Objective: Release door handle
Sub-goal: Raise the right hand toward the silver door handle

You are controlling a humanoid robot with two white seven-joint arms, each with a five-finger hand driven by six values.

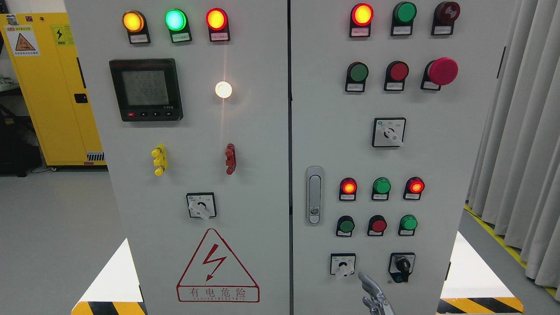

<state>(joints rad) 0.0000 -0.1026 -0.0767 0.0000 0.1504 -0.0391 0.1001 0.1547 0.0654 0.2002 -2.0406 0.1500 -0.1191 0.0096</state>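
1. An electrical control cabinet (262, 183) with two grey doors is filling the head view, a dark seam running between the doors.
2. The door handle (314, 194), a silver recessed swing handle, is sitting upright on the right door just beside the seam, at mid height; nothing is touching it.
3. The right hand (372, 295) is showing at the bottom edge, right of the middle, well below the handle. Its metallic fingers (366, 281) are extending loosely upward, with nothing in their grip.
4. The fingertips are lying just right of a white rotary selector switch (343, 265) and left of a black key switch (401, 267); whether they are touching the panel cannot be told.
5. A digital panel meter (145, 89) is sitting on the upper left door, with amber, green and red indicator lamps glowing above it.
6. A red emergency-stop mushroom button (442, 71) is projecting from the upper right door.
7. A red triangular electric hazard label (217, 267) is occupying the lower left door.
8. A yellow safety cabinet (48, 87) is standing behind at the far left; grey curtains (520, 131) are hanging at the right.
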